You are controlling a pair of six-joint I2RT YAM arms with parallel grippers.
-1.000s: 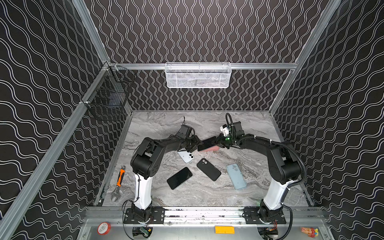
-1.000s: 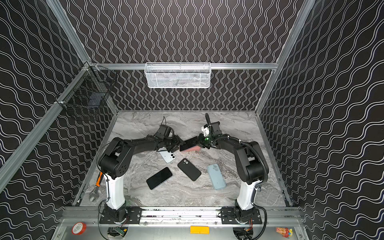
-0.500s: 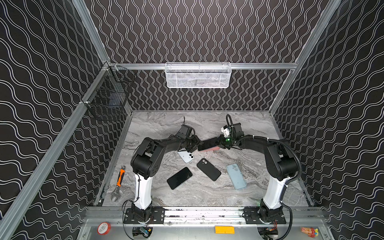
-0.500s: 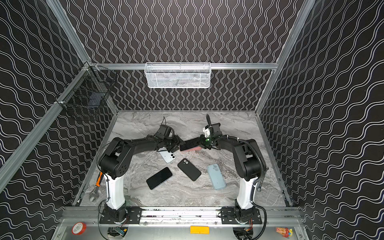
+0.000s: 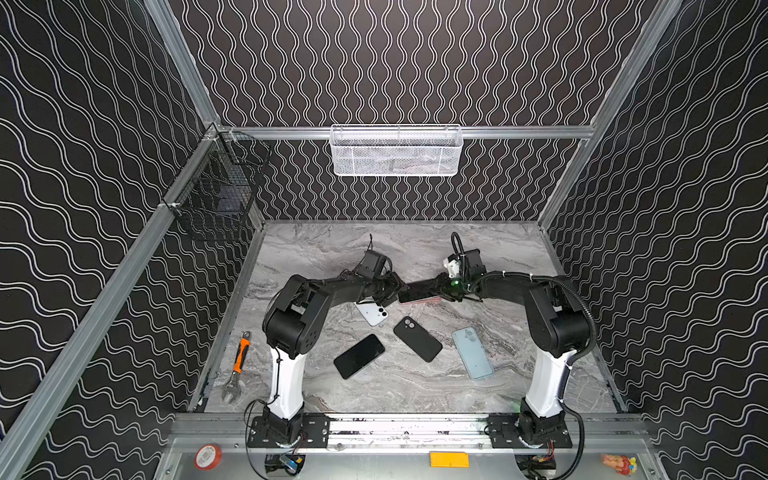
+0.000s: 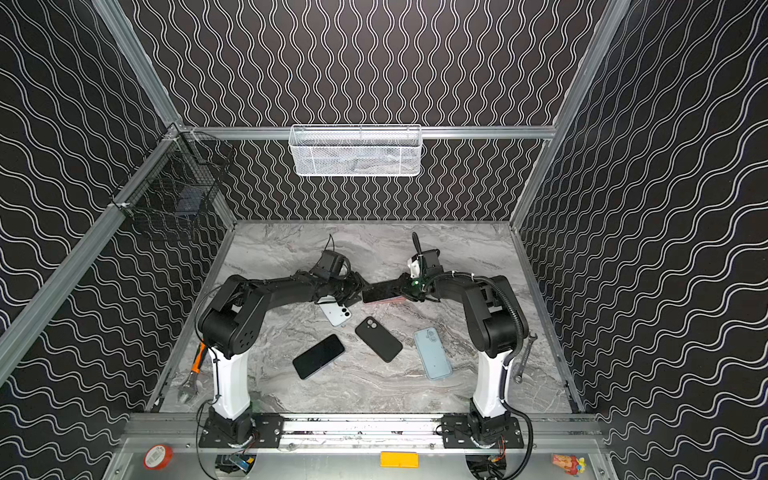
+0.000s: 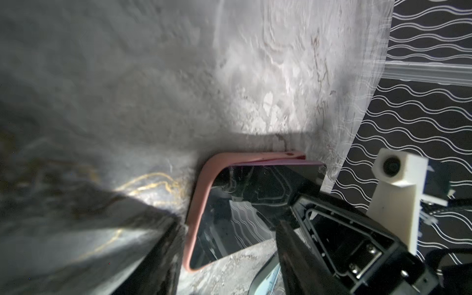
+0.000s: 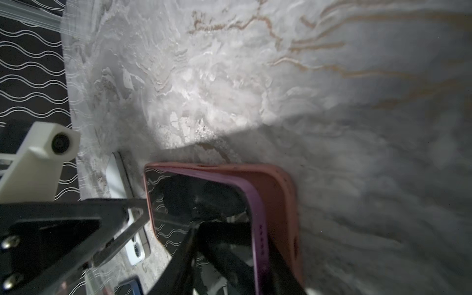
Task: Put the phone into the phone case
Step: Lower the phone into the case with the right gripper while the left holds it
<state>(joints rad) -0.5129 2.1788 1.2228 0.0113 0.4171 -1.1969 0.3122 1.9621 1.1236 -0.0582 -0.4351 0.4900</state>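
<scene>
left gripper [image 5: 390, 289]: jaws apart at the case's left end. One finger [image 8: 115, 204] touches that end edge. Gripping or not, can't tell.
right gripper [image 5: 441, 289]: jaws parted at the phone's right end, a finger [image 8: 184, 255] over the screen. Nothing seen clamped.
phone [image 5: 417, 292]: mid-floor between both grippers, screen up, lying in the pink case [image 8: 278, 194].
fit: purple side rail rides above the pink wall in the right wrist view, so it is not seated on that side.
axis: long axis runs left-right in both top views, one short end toward each gripper, near level.
edges: white phone [image 5: 372, 314] lies just in front of the case's left end, partly under the left gripper.
room behind: bare floor [image 5: 415, 245] from the phone up to the back wall.
room in front: black case [image 5: 417, 338], blue case [image 5: 472, 352] and black phone [image 5: 359, 356] lie near each other, apart from the task phone.
sides: both grippers are well apart from the left wall and right wall. A wrench [image 5: 238, 365] lies along the left wall.
vs a second ago: right arm's big joint sits a bit further left. Phone, case and loose items are in the same spots.
</scene>
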